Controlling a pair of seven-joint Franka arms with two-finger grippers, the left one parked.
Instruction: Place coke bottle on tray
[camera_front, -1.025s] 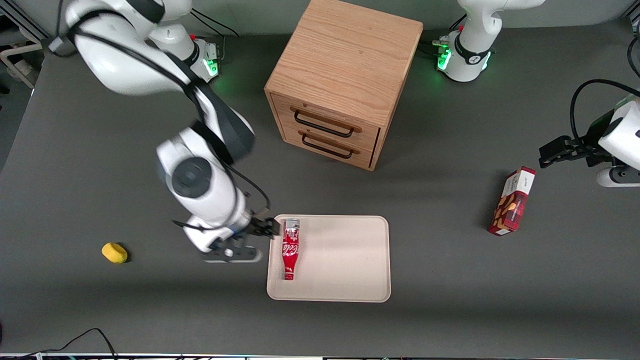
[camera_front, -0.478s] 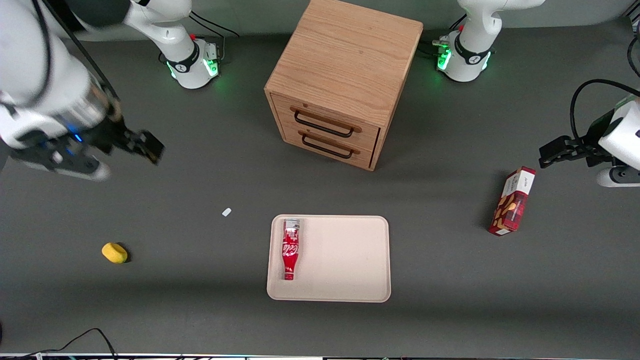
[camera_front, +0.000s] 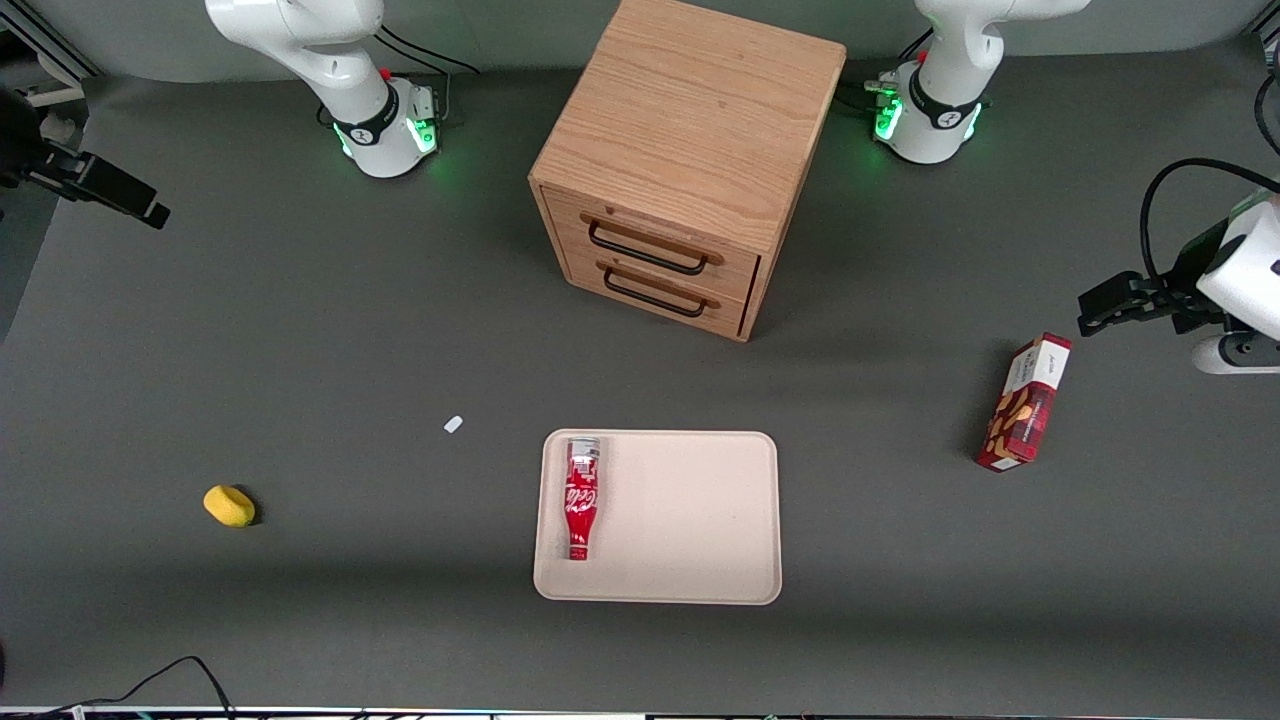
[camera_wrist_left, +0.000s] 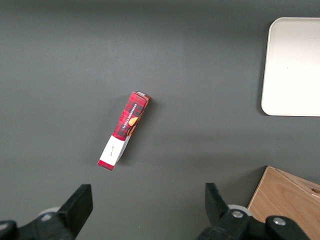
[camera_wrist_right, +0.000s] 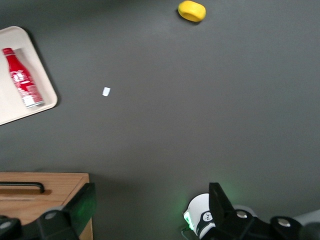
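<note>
Front view sets the coke bottle (camera_front: 579, 499) lying flat on the tray (camera_front: 690, 520), along the tray edge toward the working arm's end, its silver base pointing at the wooden drawer cabinet (camera_front: 680, 165) and its red cap toward the camera. Nothing touches it. The tool (camera_front: 115, 190) is well apart from it, raised at the working arm's end of the worktop (camera_front: 300, 330), only partly in frame — there its spread cannot be told. Right wrist view settles that: the two fingers (camera_wrist_right: 82, 207) stand wide apart with nothing between them, open over bare worktop. That view also shows bottle and tray together, plus a small white scrap (camera_wrist_right: 106, 91) and a yellow object (camera_wrist_right: 192, 11) lying apart from the tray. Left wrist view adds what the right wrist view lacks — a red snack box (camera_wrist_left: 123, 131) toward the parked arm's end, well apart from the tray's corner.
</note>
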